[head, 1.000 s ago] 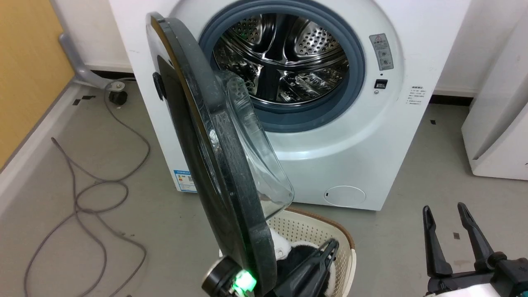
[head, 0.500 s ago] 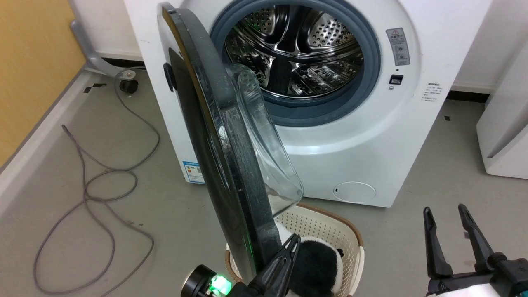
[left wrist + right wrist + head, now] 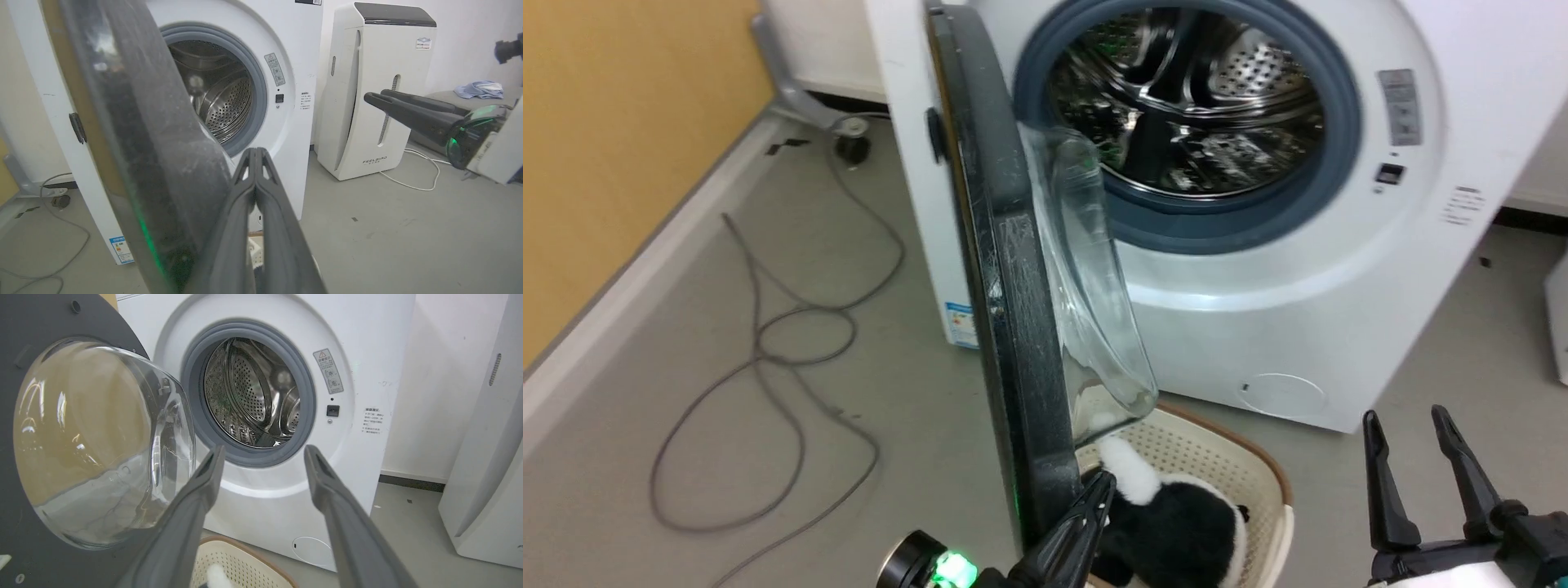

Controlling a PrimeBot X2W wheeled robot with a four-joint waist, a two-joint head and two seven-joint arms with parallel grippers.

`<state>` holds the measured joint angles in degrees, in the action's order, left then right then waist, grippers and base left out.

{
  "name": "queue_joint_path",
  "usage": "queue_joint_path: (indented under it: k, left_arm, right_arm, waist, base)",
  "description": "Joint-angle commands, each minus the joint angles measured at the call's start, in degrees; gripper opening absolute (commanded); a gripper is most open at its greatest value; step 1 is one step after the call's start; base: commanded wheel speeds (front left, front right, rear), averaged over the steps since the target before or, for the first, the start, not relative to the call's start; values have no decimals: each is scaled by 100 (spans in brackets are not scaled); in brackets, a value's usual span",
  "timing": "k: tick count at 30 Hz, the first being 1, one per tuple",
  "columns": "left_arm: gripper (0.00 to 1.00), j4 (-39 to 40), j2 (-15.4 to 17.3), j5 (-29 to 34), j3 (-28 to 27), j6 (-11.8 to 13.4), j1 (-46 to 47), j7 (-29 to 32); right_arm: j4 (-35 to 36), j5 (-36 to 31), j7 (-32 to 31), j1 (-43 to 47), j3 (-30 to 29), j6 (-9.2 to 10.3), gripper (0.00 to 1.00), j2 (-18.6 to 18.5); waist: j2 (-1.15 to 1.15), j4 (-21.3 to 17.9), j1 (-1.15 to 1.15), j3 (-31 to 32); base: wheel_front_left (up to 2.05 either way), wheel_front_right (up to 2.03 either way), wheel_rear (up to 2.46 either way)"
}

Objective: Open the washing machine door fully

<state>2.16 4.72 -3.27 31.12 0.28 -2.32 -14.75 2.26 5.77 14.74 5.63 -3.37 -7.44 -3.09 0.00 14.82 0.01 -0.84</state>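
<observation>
At left side of washing machine (image 3: pixel 1258 327), washing machine door (image 3: pixel 1013 327) hung, swung out, set edge-on before machine front. Drum (image 3: pixel 1192 106) housed inside machine. Basket (image 3: pixel 1225 453) placed on floor just before machine, under door's lower edge; plush toy (image 3: pixel 1176 523) laid in basket. Left gripper (image 3: pixel 1104 480) held at door's lower rim. Right gripper (image 3: pixel 1403 415) held before machine, rightward, well apart from door. Cable (image 3: pixel 849 309) laid on floor left of machine. Second appliance (image 3: pixel 367 102) stood right of machine.

Black door (image 3: pixel 1013 327); white washing machine (image 3: pixel 1258 327)
</observation>
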Motion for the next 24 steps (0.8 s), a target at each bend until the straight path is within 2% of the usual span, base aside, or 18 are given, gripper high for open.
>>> queue_joint_path:
  k: [1,14,24]
  left_arm:
    - [0,78,91,8,-94,67,-82,-25]
    - [0,215,266,-37,-283,174,-217,-25]
    - [0,115,390,-211,-763,395,-194,-25]
  right_arm:
    - [0,69,26,24,-1,-5,100,21]
    - [-38,115,26,3,31,-5,100,21]
    - [-80,89,26,-101,107,-5,100,21]
  waist:
    - [0,259,-1,-50]
    - [0,1216,-1,-210]
    - [0,1586,-1,-382]
  base:
    - [0,0,0]
    - [0,0,0]
    - [0,0,0]
